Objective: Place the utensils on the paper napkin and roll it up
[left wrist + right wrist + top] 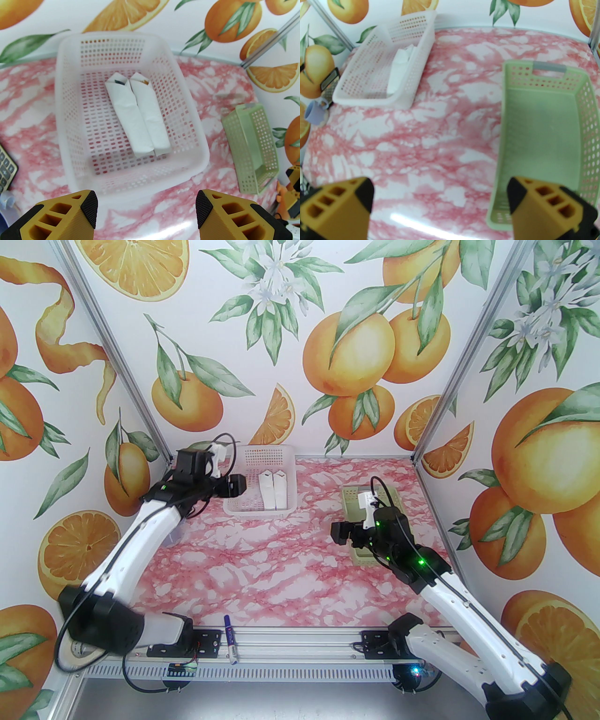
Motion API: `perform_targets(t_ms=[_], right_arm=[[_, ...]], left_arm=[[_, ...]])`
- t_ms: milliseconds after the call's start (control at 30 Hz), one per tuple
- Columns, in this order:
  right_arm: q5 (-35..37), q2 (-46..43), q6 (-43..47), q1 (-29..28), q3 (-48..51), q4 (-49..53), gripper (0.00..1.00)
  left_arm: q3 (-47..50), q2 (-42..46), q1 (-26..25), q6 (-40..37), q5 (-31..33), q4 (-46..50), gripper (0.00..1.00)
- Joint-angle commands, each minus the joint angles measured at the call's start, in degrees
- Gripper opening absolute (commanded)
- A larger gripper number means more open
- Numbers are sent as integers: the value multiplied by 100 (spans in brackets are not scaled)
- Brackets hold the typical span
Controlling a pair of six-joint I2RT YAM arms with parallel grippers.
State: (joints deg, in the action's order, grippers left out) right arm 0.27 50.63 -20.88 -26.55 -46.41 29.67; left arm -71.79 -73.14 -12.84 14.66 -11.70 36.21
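Left end effector (146, 211) spread wide, hovering — near white basket (59, 112) rim

Top external: high and behind, facing the back wall (300, 394), widest. Left wrist: close, tilted down onto white basket (61, 105). Right wrist: looks across table (440, 145), green basket (539, 131) nearest. All 3 share both baskets

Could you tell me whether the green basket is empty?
Empty, as far as shown: the green basket has a bare floor in the right wrist view, though its near corner is hidden.
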Motion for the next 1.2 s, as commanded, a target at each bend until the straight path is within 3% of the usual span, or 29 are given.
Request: perform_targets(t_ms=[0,433,600,700,900,1167], right_arm=[[303,-82,102,51,-210,128,100],[669,-282,128,571,-21,65,100],[710,-359,155,818,124,-25,100],[597,-463,36,1566,473,-373,100],[256,-280,-194,2490,871,-976,100],[236,333,-219,2924,1278,-1967,100]], left_arm=[[578,698,44,142,267,-454,77],[2518,3069,237,15,1608,-875,97],[2820,3336,268,3,1946,-1097,100],[3143,3555,330,-178,2525,-1353,100],[3289,3597,376,-453,2981,-1506,100],[3565,3623,399,-624,3241,-1828,100]])
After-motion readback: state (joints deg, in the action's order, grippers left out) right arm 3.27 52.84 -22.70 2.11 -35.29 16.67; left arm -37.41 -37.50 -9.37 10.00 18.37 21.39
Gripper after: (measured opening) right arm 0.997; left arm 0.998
